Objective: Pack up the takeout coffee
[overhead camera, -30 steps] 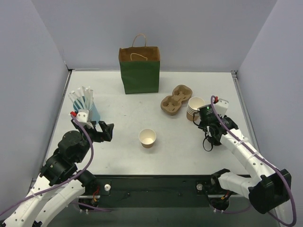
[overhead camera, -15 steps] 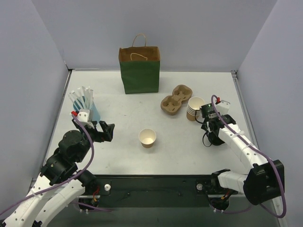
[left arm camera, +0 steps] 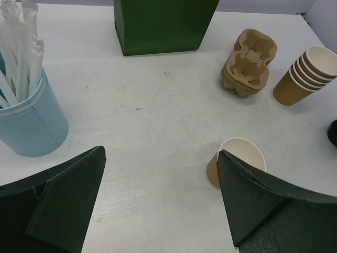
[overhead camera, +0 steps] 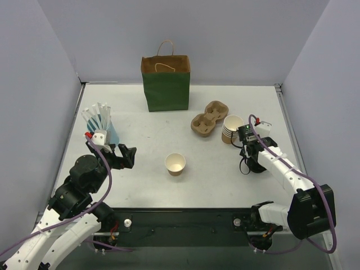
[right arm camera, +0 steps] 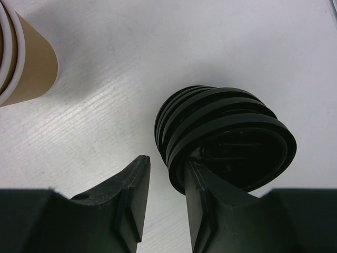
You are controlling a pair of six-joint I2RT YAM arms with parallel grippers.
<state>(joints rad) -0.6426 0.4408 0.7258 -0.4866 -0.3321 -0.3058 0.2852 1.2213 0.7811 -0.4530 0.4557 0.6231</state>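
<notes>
Right pincer [right arm camera: 164, 203] has narrowed, still slightly apart, beside black lids [right arm camera: 226, 124] plain only wrist-side.

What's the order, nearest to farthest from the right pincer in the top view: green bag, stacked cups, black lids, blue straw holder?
1. black lids, at the right pincer tips.
2. stacked cups, just beyond it, right side.
3. green bag, back centre.
4. blue straw holder, far left.
</notes>
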